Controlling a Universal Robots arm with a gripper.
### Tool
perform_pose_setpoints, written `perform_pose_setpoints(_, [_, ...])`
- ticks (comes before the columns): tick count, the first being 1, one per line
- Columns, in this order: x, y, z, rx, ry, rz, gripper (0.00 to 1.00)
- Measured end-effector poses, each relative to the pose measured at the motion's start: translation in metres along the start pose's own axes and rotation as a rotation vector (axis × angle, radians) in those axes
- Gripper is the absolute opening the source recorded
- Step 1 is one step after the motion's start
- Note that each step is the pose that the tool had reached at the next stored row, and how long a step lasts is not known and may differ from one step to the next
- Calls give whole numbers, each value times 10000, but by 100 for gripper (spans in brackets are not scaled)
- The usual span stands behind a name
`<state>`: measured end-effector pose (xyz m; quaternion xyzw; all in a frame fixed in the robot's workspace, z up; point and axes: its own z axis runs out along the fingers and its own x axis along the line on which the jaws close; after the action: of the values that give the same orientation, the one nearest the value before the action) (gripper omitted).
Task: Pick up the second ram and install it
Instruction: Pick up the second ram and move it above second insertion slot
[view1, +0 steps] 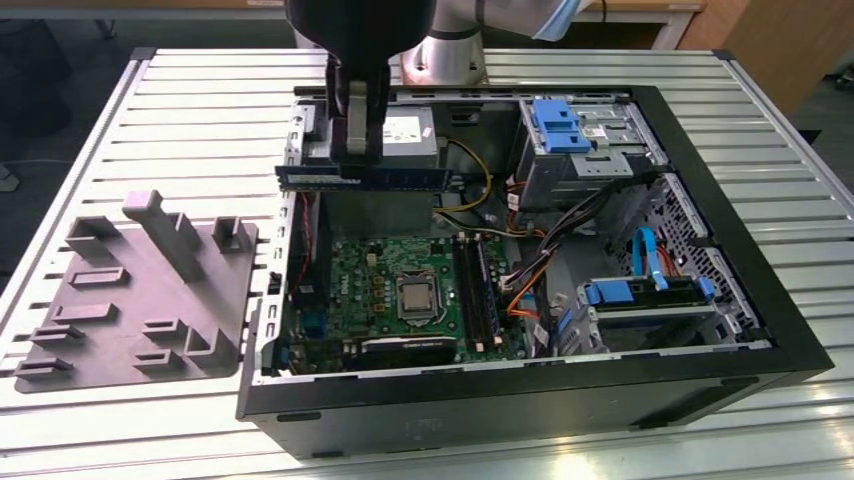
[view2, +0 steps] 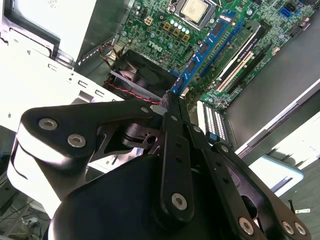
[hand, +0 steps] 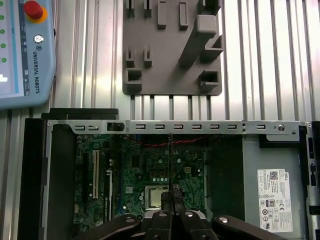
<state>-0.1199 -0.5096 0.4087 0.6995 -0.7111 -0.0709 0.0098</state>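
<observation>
Above the open computer case (view1: 534, 400), the second ram (view1: 400, 178) hangs in the air, pinched tight in the claw (view1: 355, 162), whose fingers are clamped on its upper edge. The stick is level, with its long axis running from the exterior view's left to its right. Down on the green board, the black memory sockets (view1: 477, 290) lie toward the exterior view's right of the stick and nearer that camera. They look to run crosswise to it. In the second wrist view the ram (view2: 200, 57) juts straight out from the claw (view2: 170, 107) over the board. The gray fixture (view1: 134, 290) sits bare on the tabletop (view1: 200, 100) beside the case.
</observation>
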Motion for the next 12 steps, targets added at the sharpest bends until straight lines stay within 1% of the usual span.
perform_pose_setpoints(8, [-1, -36, -3, -96, -41, -9, 12])
perform_pose_setpoints(12, [-3, -87, -6, -181, -55, -7, 12])
